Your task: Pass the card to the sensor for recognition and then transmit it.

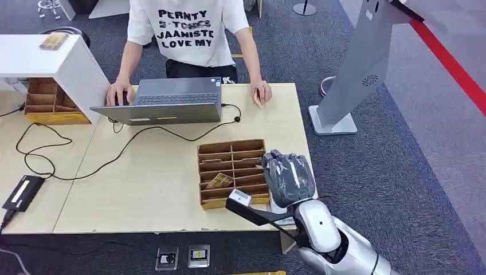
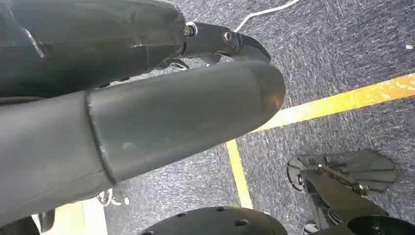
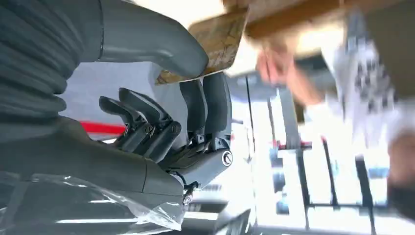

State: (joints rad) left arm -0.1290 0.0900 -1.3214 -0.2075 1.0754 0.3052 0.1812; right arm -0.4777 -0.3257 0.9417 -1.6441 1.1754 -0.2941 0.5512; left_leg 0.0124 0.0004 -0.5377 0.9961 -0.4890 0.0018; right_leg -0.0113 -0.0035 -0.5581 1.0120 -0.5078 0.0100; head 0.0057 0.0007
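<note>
My right hand [image 1: 289,177] hovers at the right end of the wooden card organizer [image 1: 232,150] on the table. In the right wrist view the thumb [image 3: 161,46] and dark fingers [image 3: 210,105] pinch a gold-brown patterned card [image 3: 218,41]. Another card [image 1: 219,181] lies tilted in a front slot of the organizer. A black power adapter [image 1: 23,192] with a cable sits at the table's front left corner. My left hand [image 2: 147,107] hangs over the carpet with its thumb and fingers straight and nothing in it.
A person in a white printed shirt [image 1: 186,28] stands behind the table with both hands by a grey laptop [image 1: 166,100]. A second wooden box [image 1: 49,103] sits back left under a white shelf. A grey kiosk stand [image 1: 355,69] rises right of the table.
</note>
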